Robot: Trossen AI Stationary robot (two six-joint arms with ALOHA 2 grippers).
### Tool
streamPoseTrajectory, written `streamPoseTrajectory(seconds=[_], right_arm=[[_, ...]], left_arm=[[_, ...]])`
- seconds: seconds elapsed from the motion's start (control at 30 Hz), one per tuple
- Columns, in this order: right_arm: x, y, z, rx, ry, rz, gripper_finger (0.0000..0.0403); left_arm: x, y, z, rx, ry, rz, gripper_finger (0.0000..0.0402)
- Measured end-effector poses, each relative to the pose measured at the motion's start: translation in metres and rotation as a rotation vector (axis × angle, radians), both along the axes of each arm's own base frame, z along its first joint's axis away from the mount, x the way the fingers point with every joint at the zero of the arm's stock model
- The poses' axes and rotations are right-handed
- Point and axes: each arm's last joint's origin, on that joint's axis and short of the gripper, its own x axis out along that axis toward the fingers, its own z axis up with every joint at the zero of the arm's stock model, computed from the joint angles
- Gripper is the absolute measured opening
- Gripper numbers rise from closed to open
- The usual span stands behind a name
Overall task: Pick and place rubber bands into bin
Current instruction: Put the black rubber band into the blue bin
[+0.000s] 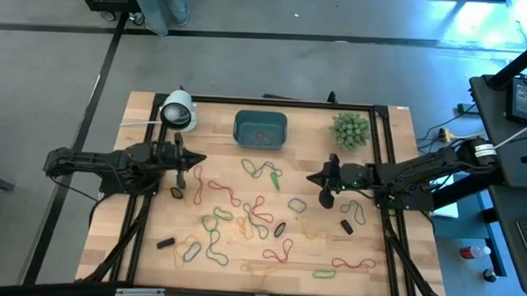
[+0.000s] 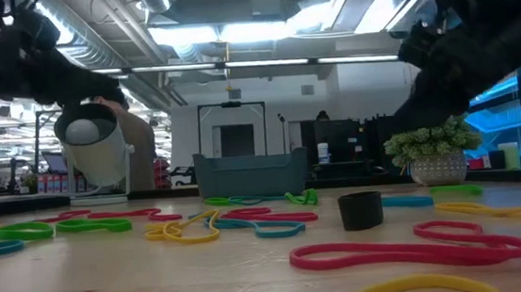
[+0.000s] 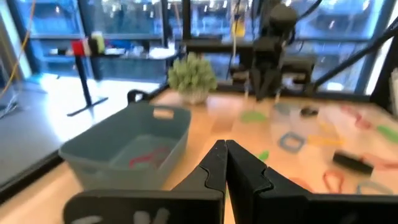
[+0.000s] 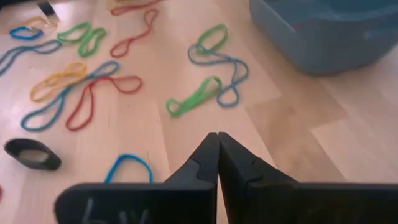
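Loads of bands point(image 1: 243, 219) are scattered over the lower middle of the surface point(image 1: 155, 223) in the high view. Further up, the left hand point(image 1: 195, 160) and right hand point(image 1: 313, 177) sit mid-frame, both pinched closed with nothing in them. The bin point(image 1: 261, 129) is top centre with a red band inside. Looks like between picks: next is opening up over a loose band.

Light wooden worktop point(image 1: 155, 219) carried teal plastic bin point(image 1: 261, 129), scattered multicoloured rubber bands point(image 1: 259, 220), spiky green plant point(image 1: 350, 130), white cylinder point(image 1: 179, 110).
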Motion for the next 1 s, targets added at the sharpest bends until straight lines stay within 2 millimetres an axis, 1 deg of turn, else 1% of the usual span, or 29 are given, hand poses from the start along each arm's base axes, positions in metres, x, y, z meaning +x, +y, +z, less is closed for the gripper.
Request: streamPoseTrajectory(seconds=[0.1, 0.2, 0.33, 0.53, 0.6, 0.8, 0.87, 1.0], right_arm=[[0.0, 0.0, 0.0, 0.003, 0.002, 0.003, 0.0009], [0.0, 0.0, 0.0, 0.005, -0.006, 0.01, 0.0007], [0.0, 0.0, 0.0, 0.007, -0.008, 0.009, 0.0007], [0.0, 0.0, 0.0, 0.008, -0.008, 0.009, 0.0013], [0.0, 0.0, 0.0, 0.008, -0.007, 0.009, 0.0012], [0.0, 0.0, 0.0, -0.003, -0.002, 0.015, 0.0006], [0.0, 0.0, 0.0, -0.022, 0.003, 0.026, 0.0007], [0.0, 0.0, 0.0, -0.041, 0.01, 0.037, 0.0015]], left_arm=[[0.003, 0.0, -0.003, -0.02, 0.094, 0.003, 0.0001], [0.008, 0.0, -0.002, -0.07, 0.189, -0.008, 0.0001], [0.015, -0.003, 0.008, -0.111, 0.368, -0.037, 0.0001], [0.03, -0.01, 0.033, -0.12, 0.624, -0.07, 0.0001], [0.035, -0.013, 0.038, -0.131, 0.704, -0.076, 0.0001], [0.052, -0.03, 0.039, -0.134, 0.812, -0.164, 0.0001], [0.054, -0.036, 0.039, -0.173, 0.868, -0.155, 0.0001], [0.06, -0.044, 0.039, -0.286, 0.984, -0.073, 0.0001]])
